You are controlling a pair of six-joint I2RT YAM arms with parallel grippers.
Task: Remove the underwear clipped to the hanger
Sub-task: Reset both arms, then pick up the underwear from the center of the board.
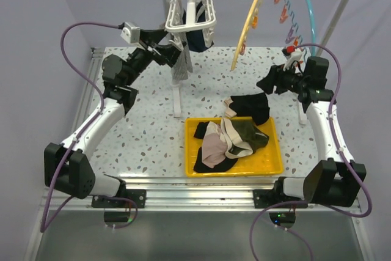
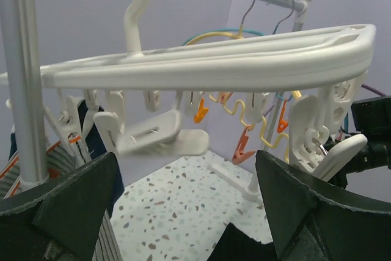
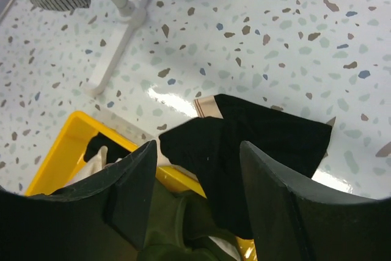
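**A:** Underwear on the clips: which pieces hang there?

**B:** Two, as far as I can see. The grey striped cloth garment (image 1: 181, 68) hangs from the near left corner of the white plastic clip hanger (image 1: 190, 27). The navy blue cloth garment (image 1: 200, 42) hangs just beside it, under the hanger's middle. The others lie well below and right of the hanger, heaped in a yellow plastic tray (image 1: 272, 162), with a black cloth garment (image 1: 252, 107) draped over its far edge.

**A:** Which arm suits the striped one?

**B:** The left gripper (image 1: 174, 54), I judge. It sits just under the hanger, jaws spread wide with nothing between them. In its wrist view the striped cloth is at the left side, around the left finger, not centred in the gap. The garment's long axis runs straight down from its clips, free hem pointing downward.

**A:** And the right gripper (image 1: 265, 85)?

**B:** Parted too, empty, well right of the hanger, above the black garment.
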